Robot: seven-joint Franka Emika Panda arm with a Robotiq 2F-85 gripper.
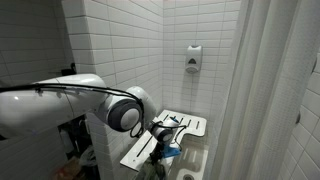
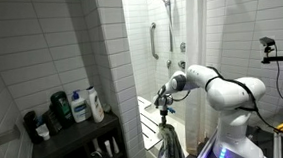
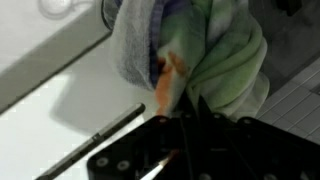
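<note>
Gripper (image 2: 165, 106) clamped shut on bunched towel (image 2: 168, 140). Towel hangs at 6 o'clock beneath claw, beside edge of fold-down shower seat (image 1: 188, 124). Wrist view: green-grey cloth with orange patch at 12 o'clock of claw. Stage: towel gripped and airborne, not yet set down.

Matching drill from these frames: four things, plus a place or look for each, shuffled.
Things:
1 towel
2 dispenser
3 bottles
4 seat

Place or look:
a on the shelf
b white, slatted
c hanging from the gripper
d mounted on the wall tiles

Pairs: 1-c, 2-d, 3-a, 4-b
</note>
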